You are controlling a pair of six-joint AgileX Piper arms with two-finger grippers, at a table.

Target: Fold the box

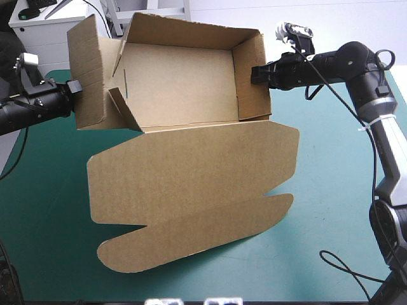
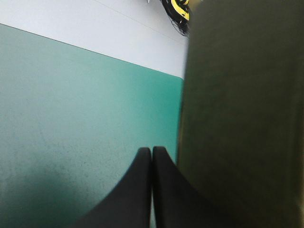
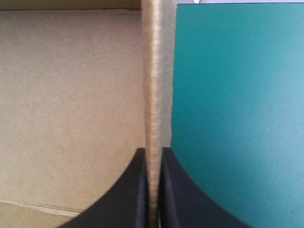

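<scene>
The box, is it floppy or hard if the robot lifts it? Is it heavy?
Probably stiff in its panels but bendy at the creases: the box has walls standing while its lid lies flat. Likely light for its size: the right gripper pinches just one thin wall. Lifted there, the lid might sag.

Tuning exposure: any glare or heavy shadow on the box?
High view: no glare on the box, soft shadow on the teal-green cover under its lid. Left wrist view: the box beside the left gripper sits in deep shade. Right wrist view: box evenly lit, clamped in the right gripper.
</scene>
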